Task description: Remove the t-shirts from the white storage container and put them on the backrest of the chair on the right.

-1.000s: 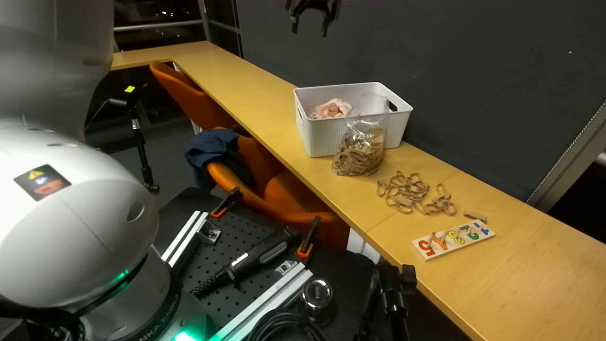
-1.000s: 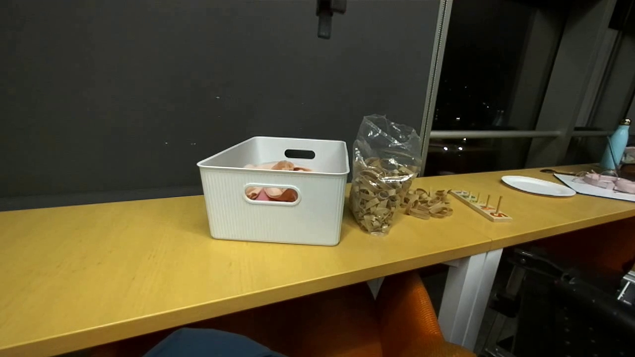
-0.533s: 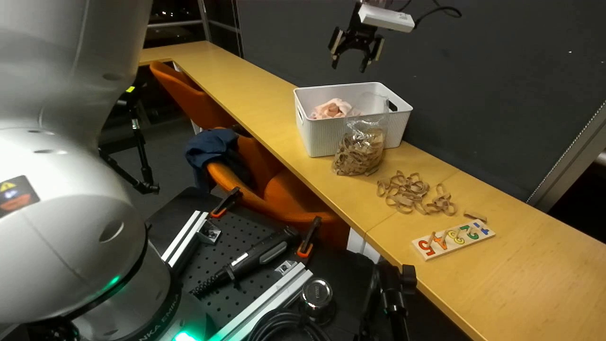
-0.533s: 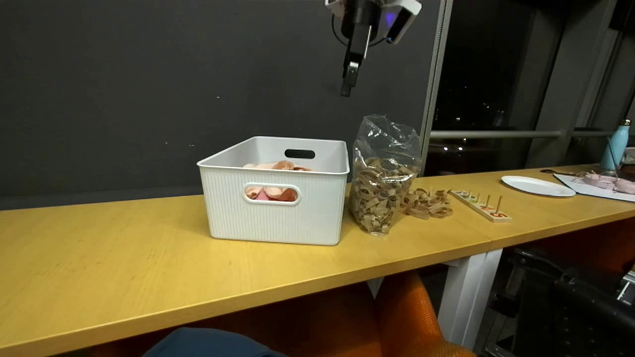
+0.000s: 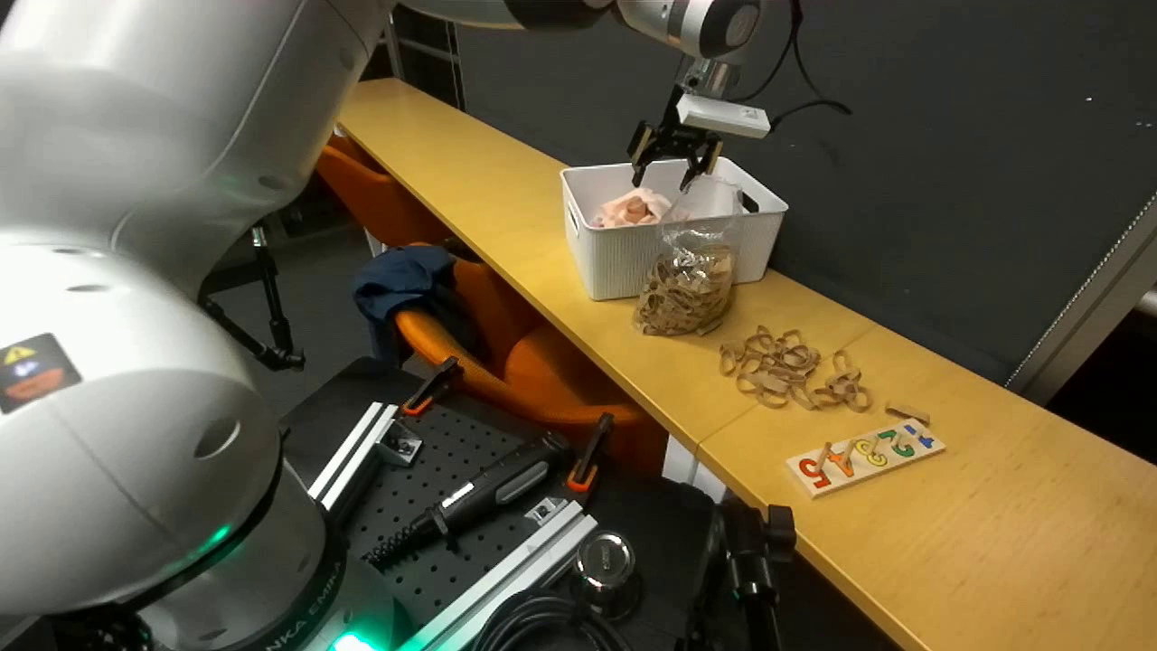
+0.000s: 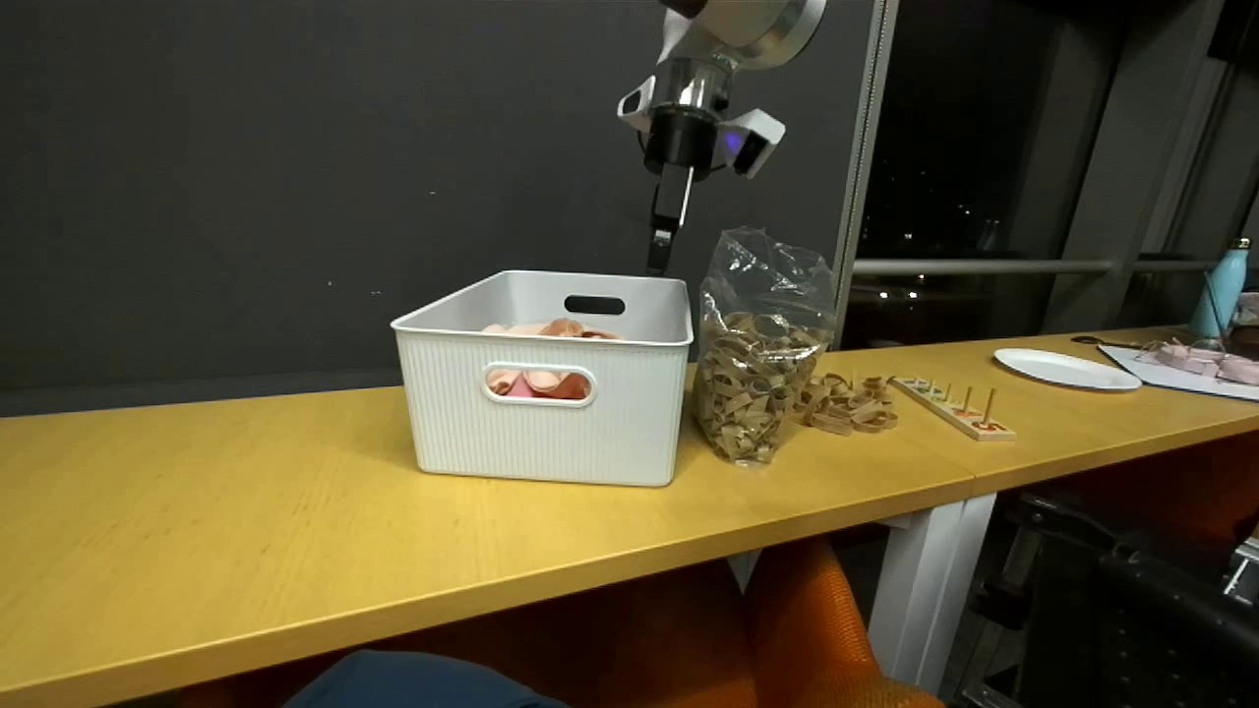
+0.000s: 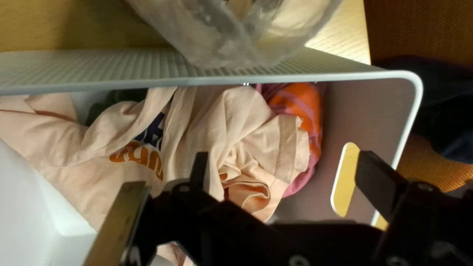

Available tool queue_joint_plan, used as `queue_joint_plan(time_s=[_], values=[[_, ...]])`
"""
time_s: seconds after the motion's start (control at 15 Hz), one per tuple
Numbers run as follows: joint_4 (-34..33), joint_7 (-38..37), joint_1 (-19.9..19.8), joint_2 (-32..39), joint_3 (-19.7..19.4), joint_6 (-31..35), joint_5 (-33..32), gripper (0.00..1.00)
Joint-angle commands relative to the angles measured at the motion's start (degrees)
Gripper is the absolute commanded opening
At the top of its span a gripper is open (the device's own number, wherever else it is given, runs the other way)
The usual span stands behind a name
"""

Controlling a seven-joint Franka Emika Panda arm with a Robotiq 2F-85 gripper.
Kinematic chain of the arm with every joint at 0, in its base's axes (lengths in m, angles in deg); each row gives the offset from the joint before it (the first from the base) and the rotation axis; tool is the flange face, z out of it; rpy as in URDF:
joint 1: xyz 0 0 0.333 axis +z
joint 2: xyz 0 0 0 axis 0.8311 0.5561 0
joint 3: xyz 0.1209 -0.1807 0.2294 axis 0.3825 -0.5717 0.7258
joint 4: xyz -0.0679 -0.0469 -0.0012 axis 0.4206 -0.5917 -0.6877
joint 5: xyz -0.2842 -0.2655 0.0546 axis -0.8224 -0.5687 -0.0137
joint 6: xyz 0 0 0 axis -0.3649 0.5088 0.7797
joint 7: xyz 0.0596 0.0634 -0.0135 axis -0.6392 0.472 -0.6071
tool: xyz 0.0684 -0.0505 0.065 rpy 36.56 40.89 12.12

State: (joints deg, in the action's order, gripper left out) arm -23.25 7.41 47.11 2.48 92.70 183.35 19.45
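The white storage container [image 5: 624, 267] stands on the wooden table and also shows in an exterior view [image 6: 541, 442]. A peach t-shirt [image 7: 255, 129] with dark and orange print lies crumpled inside, with a pink and orange garment [image 7: 303, 107] beside it. The peach cloth shows above the wall in an exterior view [image 5: 635, 208]. My gripper [image 5: 663, 181] is open and empty over the container, fingers pointing down. In the wrist view the gripper [image 7: 282, 166] spans part of the shirt and the container's handle end. An orange chair [image 5: 560, 362] has dark blue cloth [image 5: 402, 276] over its backrest.
A clear bag of brown bands [image 5: 682, 294] stands against the container, its top near my gripper. Loose bands [image 5: 786, 366] and a numbered peg board [image 5: 863, 457] lie farther along. A white plate [image 6: 1067, 369] and blue bottle [image 6: 1220, 290] are beyond. A dark wall backs the table.
My gripper has come down from high above to just over the container, staying open. The container, the shirts and the bag have not moved.
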Motion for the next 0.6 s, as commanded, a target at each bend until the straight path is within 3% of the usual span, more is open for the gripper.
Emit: queue_joint_plan(time_s=[0.0, 0.53], values=[[-6.48, -2.26, 1.88, 4.77, 1.09, 1.8, -1.78, 1.0], [-17.58, -4.22, 4.7, 15.0, 1.14, 0.84, -4.87, 1.0]])
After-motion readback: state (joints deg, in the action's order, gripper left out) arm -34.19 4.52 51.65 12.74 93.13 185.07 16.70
